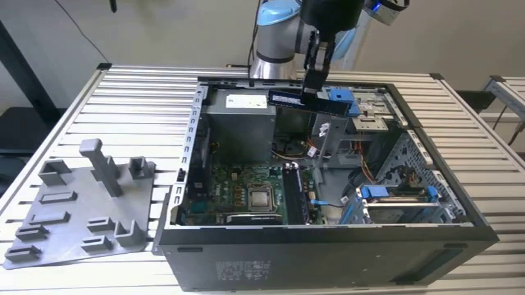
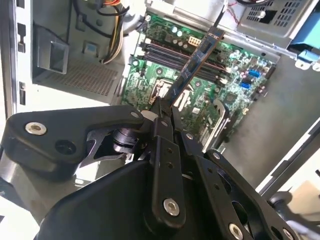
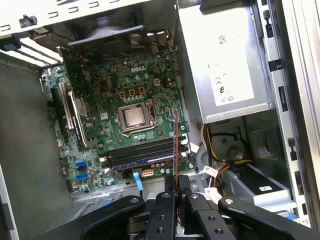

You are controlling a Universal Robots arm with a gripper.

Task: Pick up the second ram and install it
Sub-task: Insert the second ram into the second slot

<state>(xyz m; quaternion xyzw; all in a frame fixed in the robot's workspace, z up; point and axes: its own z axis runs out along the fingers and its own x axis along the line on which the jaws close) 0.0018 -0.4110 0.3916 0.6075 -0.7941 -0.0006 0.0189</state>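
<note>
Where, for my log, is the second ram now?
In the exterior view, the gripper holds the second ram above the open computer case, toward its far side.

The exterior view is lit brightly and evenly from overhead, and the slatted desk is rendered pale. The inside of the computer case is left in shade, deepest along its nine o'clock wall. In the second wrist view burnt-out white patches are seen past the black end effector, small highlights are caught on its links, and a dull sheen is carried by the second ram. In the first wrist view the power supply is strongly lit.
</note>
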